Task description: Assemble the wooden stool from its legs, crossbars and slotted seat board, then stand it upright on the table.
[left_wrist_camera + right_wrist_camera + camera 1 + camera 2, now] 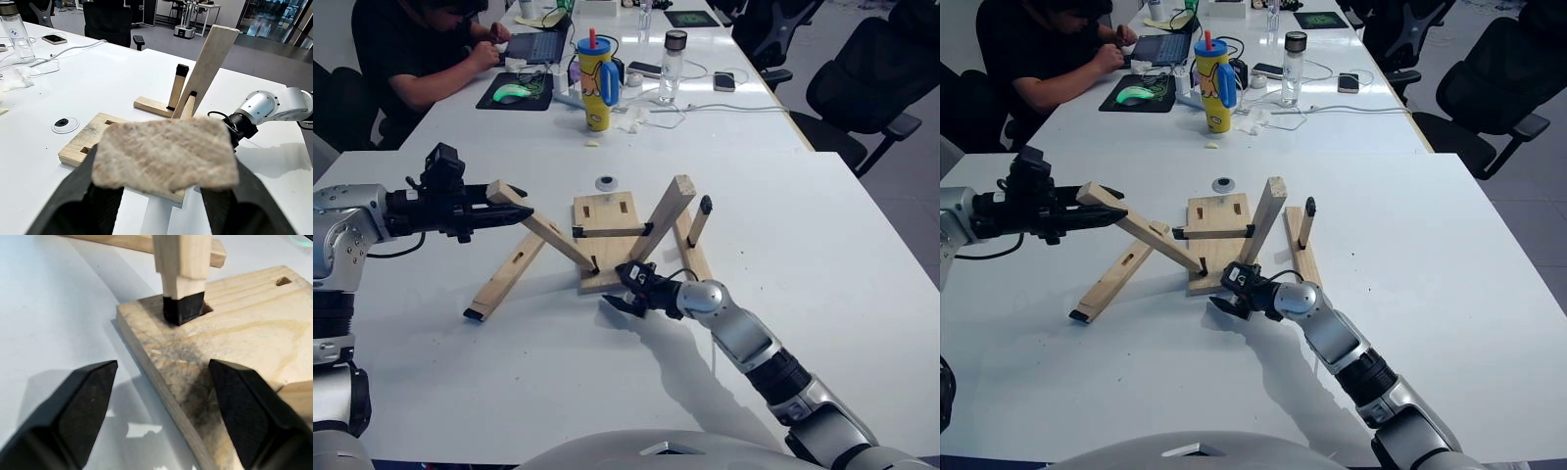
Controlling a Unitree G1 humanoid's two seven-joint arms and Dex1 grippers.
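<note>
Plainly left gripper held leg | right gripper gaped, board just ahead | pinning board, pressing leg straight seemed best.

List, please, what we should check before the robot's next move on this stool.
1. Left gripper shut on the slanted leg: ok.
2. That leg's black tip in a corner slot of the seat board: not ok, it rests beside the slot.
3. Tip pushed fully home: not ok.
4. Right gripper open at the board's near edge: ok.
5. Second leg standing straight: not ok, it tilts.
6. Loose leg fitted: not ok, it lies on the table.
</note>
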